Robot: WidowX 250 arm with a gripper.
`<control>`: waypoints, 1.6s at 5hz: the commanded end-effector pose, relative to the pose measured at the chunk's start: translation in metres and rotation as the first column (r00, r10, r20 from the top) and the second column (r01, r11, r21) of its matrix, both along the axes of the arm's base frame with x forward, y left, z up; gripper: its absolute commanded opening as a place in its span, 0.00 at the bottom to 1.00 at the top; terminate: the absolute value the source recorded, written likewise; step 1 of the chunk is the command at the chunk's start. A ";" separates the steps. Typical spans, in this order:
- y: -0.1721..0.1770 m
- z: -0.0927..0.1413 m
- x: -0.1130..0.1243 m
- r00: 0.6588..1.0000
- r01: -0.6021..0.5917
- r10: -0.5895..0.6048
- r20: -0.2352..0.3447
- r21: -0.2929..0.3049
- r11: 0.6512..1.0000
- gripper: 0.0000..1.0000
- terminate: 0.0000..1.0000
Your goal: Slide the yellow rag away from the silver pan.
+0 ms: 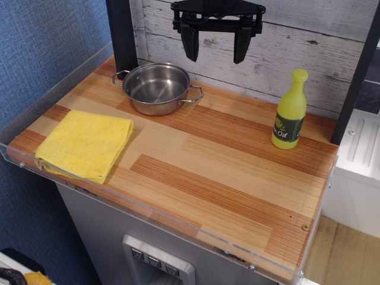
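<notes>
The yellow rag (pixel 85 144) lies folded and flat at the front left of the wooden counter, near its front edge. The silver pan (pixel 157 88) stands empty behind it at the back left, with a small gap between pan and rag. My gripper (pixel 215 57) hangs high above the back of the counter, to the right of the pan and well above it. Its two black fingers are spread apart and hold nothing.
A yellow plastic oil bottle (pixel 290 111) stands upright at the back right. A clear acrylic rim (pixel 53 77) borders the counter's right and front edges. A dark post (pixel 122 32) rises at the back left, and a plank wall (pixel 309 35) closes the back.
</notes>
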State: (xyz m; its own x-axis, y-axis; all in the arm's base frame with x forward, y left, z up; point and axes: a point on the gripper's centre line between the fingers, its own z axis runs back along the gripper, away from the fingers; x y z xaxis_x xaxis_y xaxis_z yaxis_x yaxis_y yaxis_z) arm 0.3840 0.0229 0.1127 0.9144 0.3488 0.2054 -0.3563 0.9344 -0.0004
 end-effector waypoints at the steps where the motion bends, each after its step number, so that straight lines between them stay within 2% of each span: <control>1: 0.000 0.000 0.000 1.000 0.000 0.000 0.000 0.000 1.000 1.00 0.00; 3: 0.041 0.005 -0.045 0.999 0.019 -0.016 -0.050 0.052 0.998 1.00 0.00; 4: 0.078 -0.003 -0.077 0.995 0.020 -0.011 -0.096 0.088 0.996 1.00 0.00; 5: 0.110 -0.004 -0.107 0.992 -0.039 0.049 -0.112 0.091 0.995 1.00 0.00; 6: 0.141 -0.022 -0.134 0.983 -0.087 0.103 -0.151 0.112 0.990 1.00 0.00; 7: 0.155 -0.038 -0.148 0.977 -0.130 0.147 -0.156 0.109 0.985 0.00 0.00; 8: 0.159 -0.047 -0.150 0.980 -0.137 0.154 -0.126 0.130 0.982 0.00 0.00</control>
State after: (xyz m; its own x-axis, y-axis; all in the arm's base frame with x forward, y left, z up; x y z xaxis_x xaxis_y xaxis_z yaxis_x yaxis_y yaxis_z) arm 0.2329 0.1810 0.0550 0.8809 0.4624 0.1011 -0.4731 0.8659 0.1625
